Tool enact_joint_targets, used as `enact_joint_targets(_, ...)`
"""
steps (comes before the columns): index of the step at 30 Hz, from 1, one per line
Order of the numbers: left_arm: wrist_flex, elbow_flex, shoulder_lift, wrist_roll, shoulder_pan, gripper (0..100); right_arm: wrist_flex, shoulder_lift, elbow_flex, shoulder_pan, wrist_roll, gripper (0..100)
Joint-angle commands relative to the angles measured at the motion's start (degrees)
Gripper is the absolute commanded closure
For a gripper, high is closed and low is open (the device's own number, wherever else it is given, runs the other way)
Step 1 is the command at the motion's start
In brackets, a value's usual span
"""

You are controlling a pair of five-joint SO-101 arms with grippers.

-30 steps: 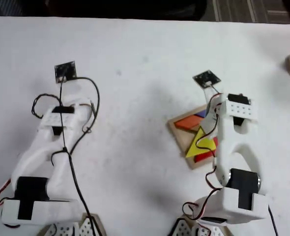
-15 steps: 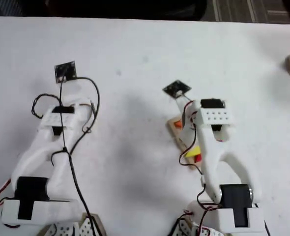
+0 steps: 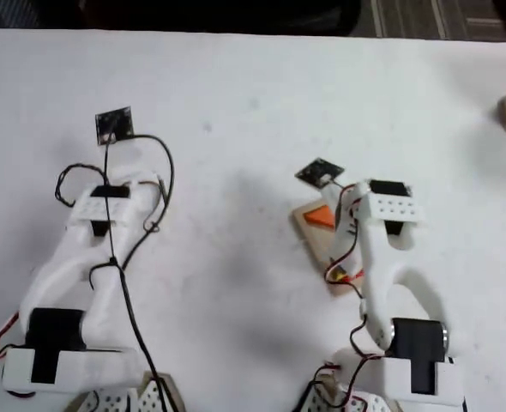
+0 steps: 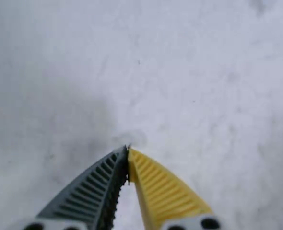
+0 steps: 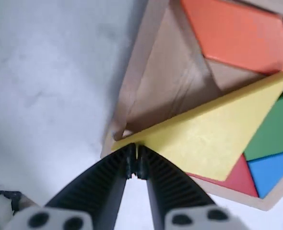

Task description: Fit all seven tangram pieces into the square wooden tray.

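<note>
Tray corner bare, yellow tri tip on rim

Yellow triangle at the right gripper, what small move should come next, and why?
Probably a short push of the yellow triangle toward the bare gap in the tray. It lies over the red piece with one corner on the rim, and the right gripper, tips together, sits at that corner.

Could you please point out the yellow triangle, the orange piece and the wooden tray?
yellow triangle (image 5: 204,139): right wrist view, middle of its face.
orange piece (image 5: 232,36): right wrist view, middle of its face.
wooden tray (image 5: 137,62): right wrist view, its raised rim.
</note>
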Motion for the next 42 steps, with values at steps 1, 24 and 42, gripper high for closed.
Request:
enact_joint_targets(1,0.3,-0.4,-2.8,-0.5,0.8,98,0.7,-0.3,-0.1,3.1,2.5,98.1)
enact_joint_targets(24,0.3,-0.4,-2.7,-0.5,0.8,98,5.4,1.6,-16.3,19.5,2.5,97.6)
enact_joint_targets(42,0.3,-0.4,-2.7,-0.5,0.7,98,-7.8,12.4,-16.5,13.7,-1.1,97.6)
